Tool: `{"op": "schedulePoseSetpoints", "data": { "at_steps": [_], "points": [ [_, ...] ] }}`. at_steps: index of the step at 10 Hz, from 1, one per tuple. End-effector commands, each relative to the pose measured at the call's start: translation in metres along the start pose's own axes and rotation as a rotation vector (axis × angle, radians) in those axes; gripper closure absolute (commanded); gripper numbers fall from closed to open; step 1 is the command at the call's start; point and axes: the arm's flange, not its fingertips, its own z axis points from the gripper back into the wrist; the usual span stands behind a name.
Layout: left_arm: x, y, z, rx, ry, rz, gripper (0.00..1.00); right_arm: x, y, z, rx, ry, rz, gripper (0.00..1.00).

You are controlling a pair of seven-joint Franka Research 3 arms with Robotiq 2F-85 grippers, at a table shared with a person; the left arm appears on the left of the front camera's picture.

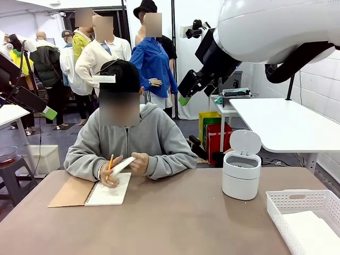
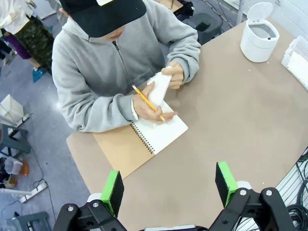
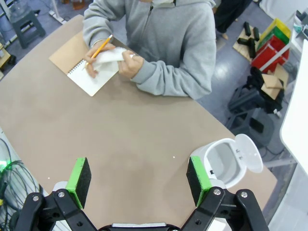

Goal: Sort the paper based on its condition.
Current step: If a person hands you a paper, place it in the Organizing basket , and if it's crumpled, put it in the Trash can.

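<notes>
left gripper (image 2: 169,186) and right gripper (image 3: 138,174) both wide, empty, above the brown table (image 1: 175,223). curled white paper sheet (image 1: 121,164) sits in the person's hands (image 1: 139,163) over the brown-cover spiral notebook (image 1: 109,192). risk: reaching in early bumps hands or the yellow pencil (image 2: 144,98); half-curled sheet gets misjudged.

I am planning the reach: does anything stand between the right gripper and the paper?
No object lies between the right gripper and the paper. But the person's hands hold the paper above the notebook, one also holding a pencil.
</notes>
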Motion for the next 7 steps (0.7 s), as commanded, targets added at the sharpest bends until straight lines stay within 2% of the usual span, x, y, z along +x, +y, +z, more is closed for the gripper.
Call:
{"op": "schedulePoseSetpoints", "data": {
  "at_steps": [1, 7],
  "points": [
    [0.0004, 0.0002, 0.0003, 0.001, -0.004, 0.000, 0.00, 0.0000, 0.0000, 0.0000, 0.000, 0.000, 0.000, 0.00],
    [0.0004, 0.0002, 0.0003, 0.001, -0.004, 0.000, 0.00, 0.0000, 0.0000, 0.0000, 0.000, 0.000, 0.000, 0.00]
  ]
}}
